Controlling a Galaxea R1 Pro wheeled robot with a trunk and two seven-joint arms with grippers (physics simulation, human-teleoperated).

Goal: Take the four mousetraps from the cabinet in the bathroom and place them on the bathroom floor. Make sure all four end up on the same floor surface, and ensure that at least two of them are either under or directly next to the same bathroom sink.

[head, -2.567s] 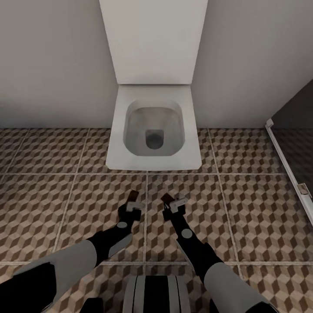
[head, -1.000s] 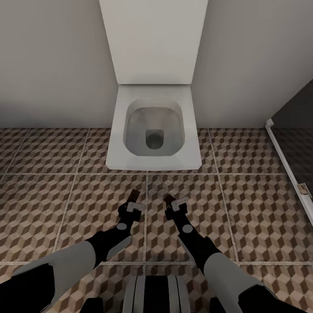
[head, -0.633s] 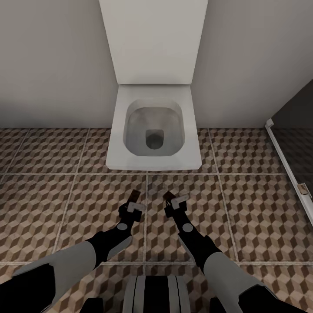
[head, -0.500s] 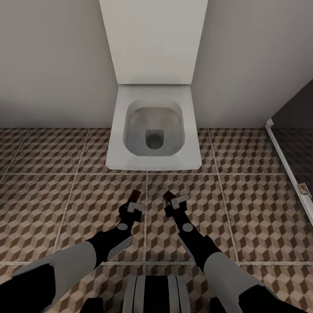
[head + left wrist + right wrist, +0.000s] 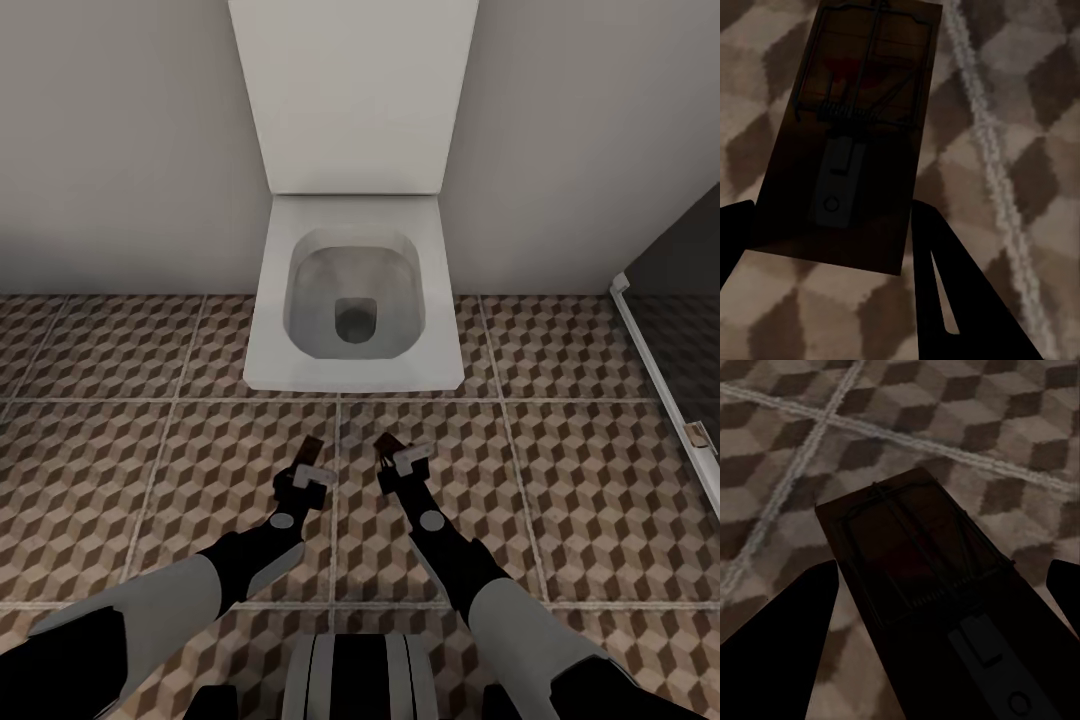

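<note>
Each gripper holds one small brown mousetrap low over the cube-patterned bathroom floor [image 5: 150, 480]. My left gripper [image 5: 306, 478] is shut on a mousetrap [image 5: 311, 449] that sticks out forward. In the left wrist view this mousetrap [image 5: 855, 127] lies flat between the dark fingers [image 5: 960, 300] of the left gripper [image 5: 832, 214], close above the tiles. My right gripper [image 5: 402, 466] is shut on the second mousetrap [image 5: 385, 443]. That mousetrap [image 5: 922, 577] spans the right gripper [image 5: 945, 568] in the right wrist view. The cabinet and the sink are out of view.
A white toilet [image 5: 352, 300] stands against the grey wall straight ahead of both grippers. At the right, a pale frame strip [image 5: 655, 370] borders a dark glass panel [image 5: 695, 330]. Patterned tiles stretch to both sides of the arms.
My right gripper has crept a little forward with its mousetrap. The left arm and the camera have stayed still.
</note>
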